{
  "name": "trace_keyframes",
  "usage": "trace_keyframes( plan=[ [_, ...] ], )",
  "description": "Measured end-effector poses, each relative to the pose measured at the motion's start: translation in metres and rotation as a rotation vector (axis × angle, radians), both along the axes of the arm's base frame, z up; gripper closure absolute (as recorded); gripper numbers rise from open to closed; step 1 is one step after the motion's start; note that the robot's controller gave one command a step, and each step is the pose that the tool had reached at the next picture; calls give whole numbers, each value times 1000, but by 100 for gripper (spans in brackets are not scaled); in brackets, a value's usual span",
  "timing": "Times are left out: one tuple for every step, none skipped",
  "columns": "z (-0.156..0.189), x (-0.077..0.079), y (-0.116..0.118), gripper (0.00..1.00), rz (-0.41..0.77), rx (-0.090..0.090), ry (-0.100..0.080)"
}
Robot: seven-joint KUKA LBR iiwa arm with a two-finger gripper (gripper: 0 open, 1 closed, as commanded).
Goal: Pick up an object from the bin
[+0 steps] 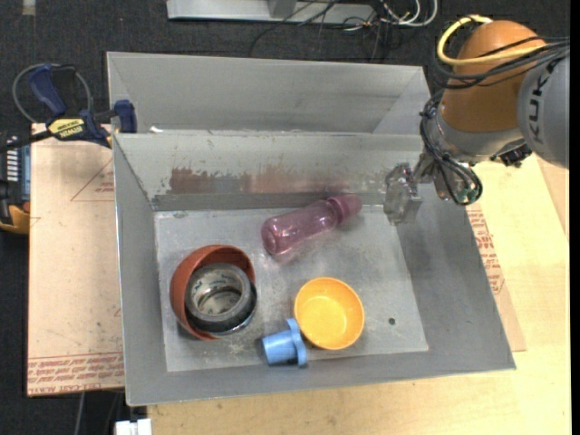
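My gripper (399, 203) hangs at the bin's far right corner, with nothing between its fingers. Just to its left a pink plastic bottle (306, 225) lies on its side, cap end pointing toward the gripper and a short gap apart from it. A yellow bowl (329, 313) sits open side up on the floor in front of the bottle. A small blue cup-like piece (284, 345) lies against the bowl's front left edge.
A brown bowl (210, 290) with a roll of dark tape (218, 297) inside it rests at the front left of the bin. The arm with its orange dome comes in over the right wall.
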State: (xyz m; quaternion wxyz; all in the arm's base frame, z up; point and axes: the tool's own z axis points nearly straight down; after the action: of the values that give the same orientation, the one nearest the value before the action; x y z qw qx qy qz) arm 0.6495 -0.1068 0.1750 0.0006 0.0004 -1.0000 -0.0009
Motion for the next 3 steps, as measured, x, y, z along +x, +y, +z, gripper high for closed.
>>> trace_keyframes(
  plan=[
    [0, 0, 0, 100, 0, 0, 0],
    [-30, -15, 84, 100, 156, 4, -1],
    [-23, -54, 95, 100, 166, -2, -5]
  ],
)
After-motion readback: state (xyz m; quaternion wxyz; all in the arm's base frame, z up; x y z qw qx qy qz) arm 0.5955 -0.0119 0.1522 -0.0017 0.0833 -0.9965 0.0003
